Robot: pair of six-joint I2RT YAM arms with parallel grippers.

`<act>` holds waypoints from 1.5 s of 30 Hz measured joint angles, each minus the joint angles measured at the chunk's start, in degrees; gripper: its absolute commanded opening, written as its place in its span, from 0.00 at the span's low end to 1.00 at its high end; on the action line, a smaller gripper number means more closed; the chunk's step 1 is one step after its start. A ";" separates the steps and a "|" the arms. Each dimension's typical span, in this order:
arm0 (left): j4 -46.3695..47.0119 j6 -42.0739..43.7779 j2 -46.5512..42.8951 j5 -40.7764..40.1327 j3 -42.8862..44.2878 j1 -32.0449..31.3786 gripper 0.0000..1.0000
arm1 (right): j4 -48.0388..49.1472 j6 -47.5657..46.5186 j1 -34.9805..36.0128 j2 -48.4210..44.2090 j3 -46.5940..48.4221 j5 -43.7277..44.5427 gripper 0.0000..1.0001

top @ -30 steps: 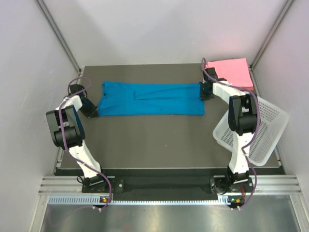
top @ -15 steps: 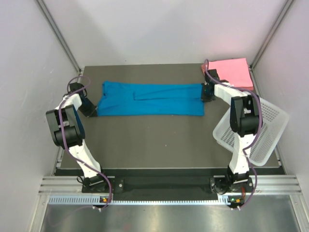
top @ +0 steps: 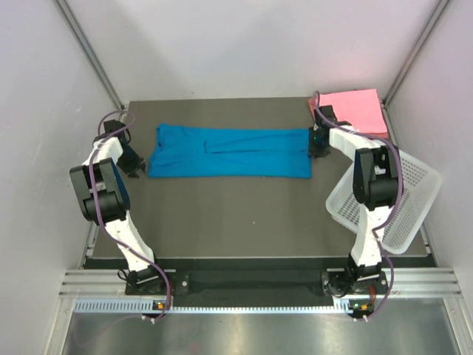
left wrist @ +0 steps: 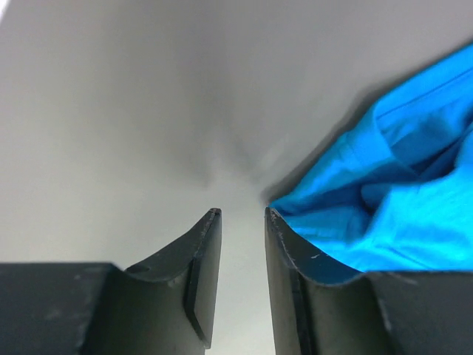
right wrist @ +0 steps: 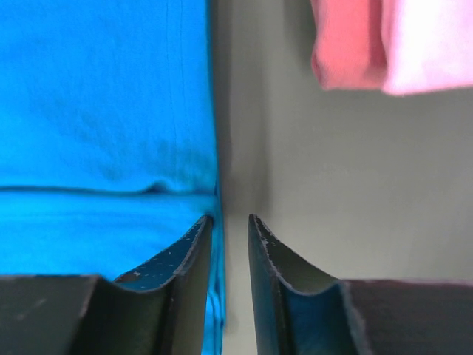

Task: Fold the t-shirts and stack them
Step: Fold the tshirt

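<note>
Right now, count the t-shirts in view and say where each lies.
2 told apart: a blue t-shirt laid out along the far half of the table, a folded pink t-shirt at its far right corner. The pink pile may hide more shirts.

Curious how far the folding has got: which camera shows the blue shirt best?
The top external view: the whole blue t-shirt lies there as a long strip. The left wrist view shows only one rumpled end, the right wrist view only its other edge.
</note>
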 measured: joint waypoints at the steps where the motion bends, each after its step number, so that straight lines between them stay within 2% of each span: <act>1: -0.04 0.04 -0.17 -0.39 0.42 -0.07 0.36 | -0.50 -0.02 0.00 -0.26 0.00 -0.07 0.29; 8: 0.42 0.46 -4.74 0.57 1.57 -2.99 0.36 | -2.91 -0.44 0.46 -5.20 -0.02 -0.55 0.30; 15: 6.40 0.15 -3.74 13.14 1.75 -8.31 0.37 | -2.75 -1.29 2.95 -7.58 -0.59 -3.30 0.27; 19: 9.53 -0.57 0.61 15.89 2.12 -8.72 0.37 | -2.47 -1.49 5.27 -7.58 -3.32 -4.33 0.25; 23: 8.74 -1.44 7.23 13.79 4.63 -8.41 0.37 | -2.32 -1.51 7.02 -7.37 -6.67 -3.69 0.23; 27: 7.54 -1.53 9.90 12.46 9.51 -8.20 0.37 | -0.37 -1.44 7.69 -7.39 -11.34 -1.60 0.22; 37: 3.96 0.37 14.71 7.52 18.45 -8.31 0.39 | 5.14 -0.46 9.05 -12.76 -19.41 1.49 0.21; 45: 0.46 2.01 14.91 3.28 21.64 -8.31 0.40 | 1.55 1.70 11.61 -15.58 -20.81 3.28 0.22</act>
